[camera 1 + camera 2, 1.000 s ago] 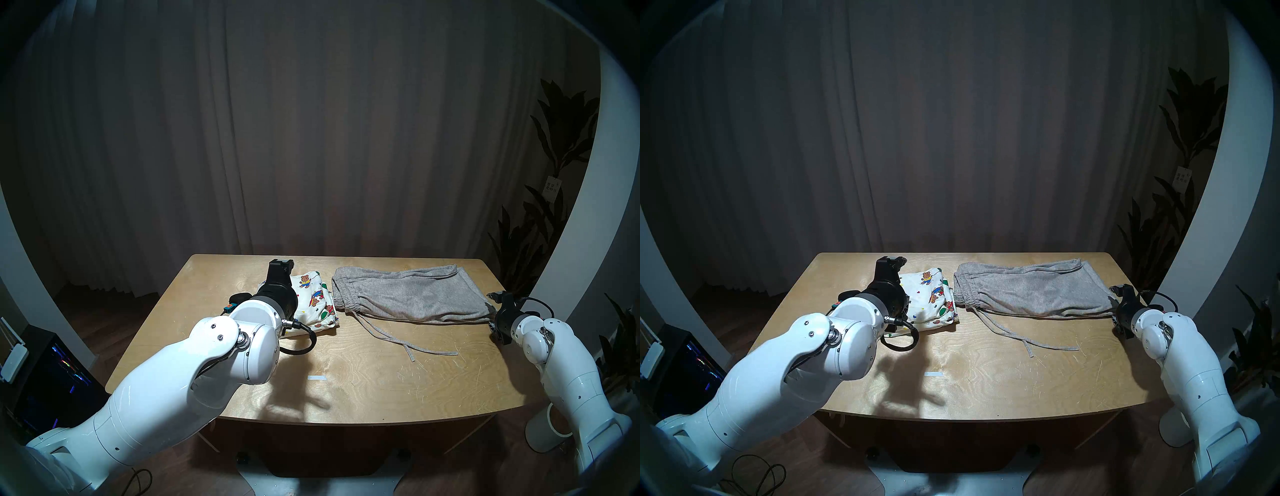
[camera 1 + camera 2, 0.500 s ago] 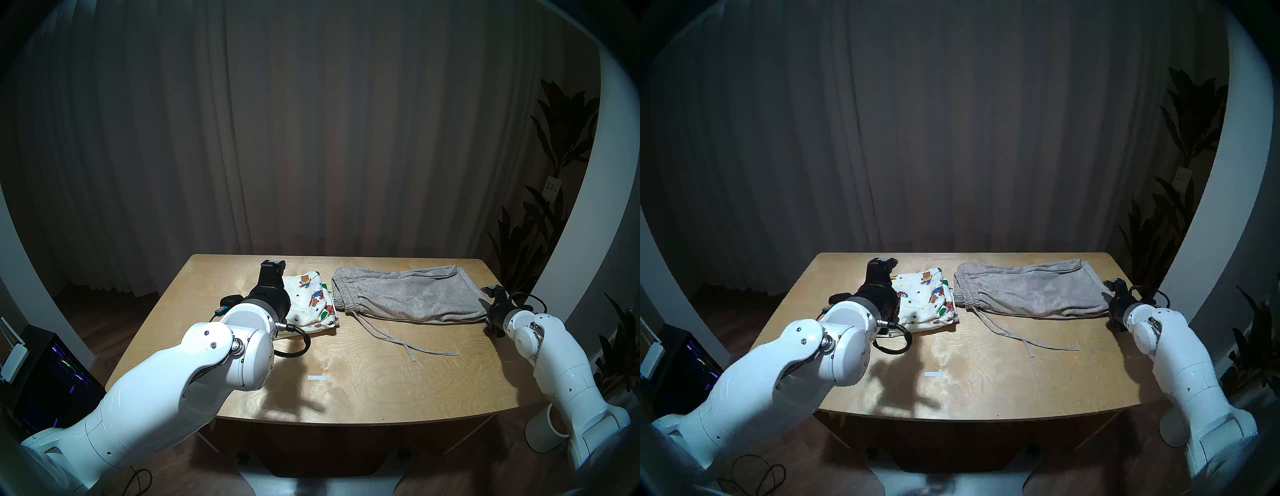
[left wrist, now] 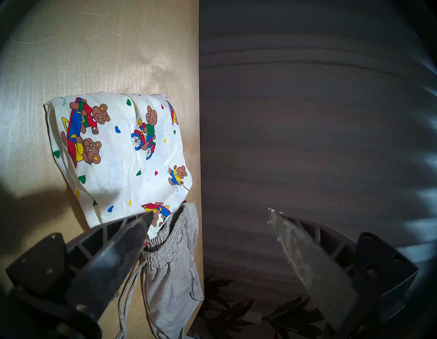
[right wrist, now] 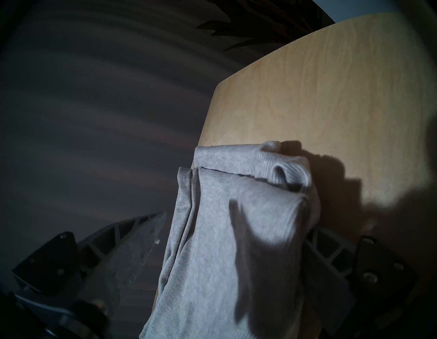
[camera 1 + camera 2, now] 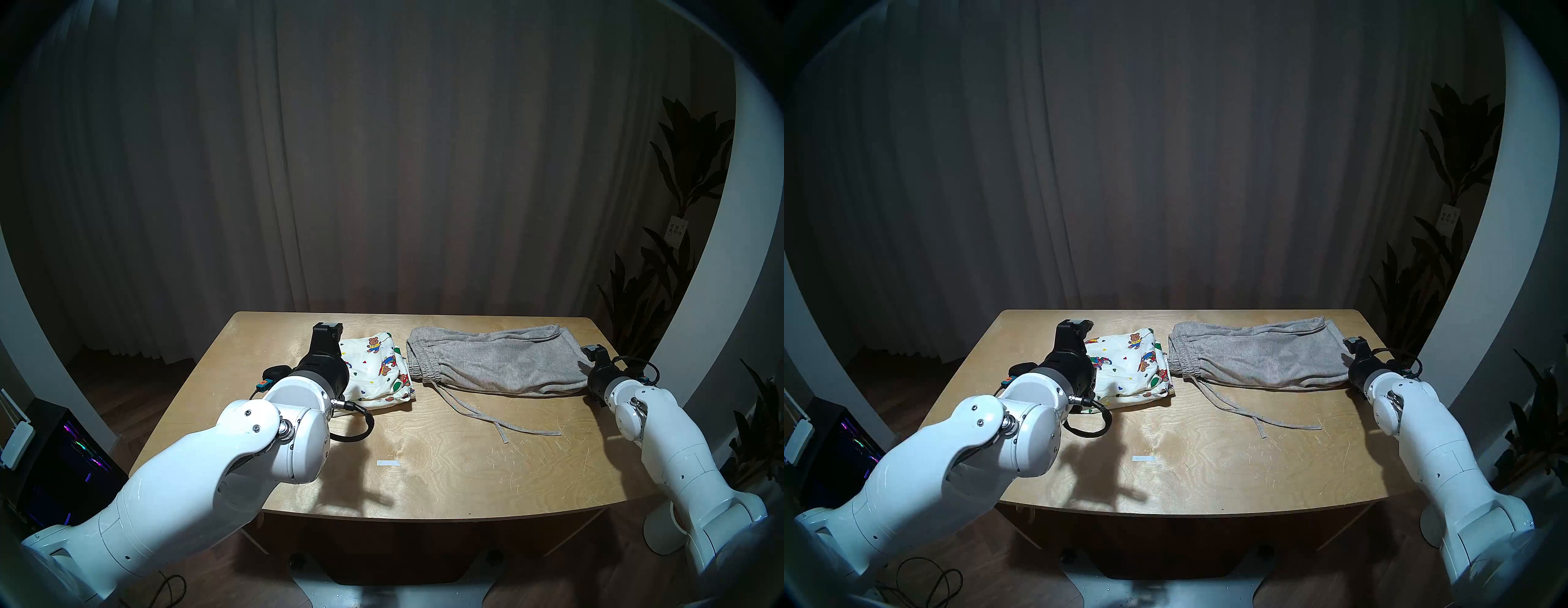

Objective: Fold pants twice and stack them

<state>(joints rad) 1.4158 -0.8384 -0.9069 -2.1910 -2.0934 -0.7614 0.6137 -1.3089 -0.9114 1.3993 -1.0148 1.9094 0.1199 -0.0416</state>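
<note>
The cream teddy-bear shorts (image 5: 382,369) lie folded at the table's back left, also in the left wrist view (image 3: 118,151). The grey knit shorts (image 5: 496,361) lie folded lengthwise to their right, waistband touching them, drawstring (image 5: 500,420) trailing forward. My left gripper (image 5: 327,330) is open and empty, raised over the bear shorts' left edge; its fingers (image 3: 127,236) stand wide apart. My right gripper (image 5: 593,353) is open at the grey shorts' right hem. In the right wrist view the hem end (image 4: 224,236) lies between its fingers (image 4: 151,227).
The wooden table (image 5: 466,475) has a small white tape mark (image 5: 388,463) near the middle front. A dark curtain hangs behind the far edge. Plants (image 5: 679,254) stand at the right, a computer case (image 5: 63,458) at the left, a white cylinder (image 5: 670,530) on the floor right.
My left arm has drawn left, uncovering more of the bear shorts. My right gripper has moved forward and inward, up to the grey shorts' right hem.
</note>
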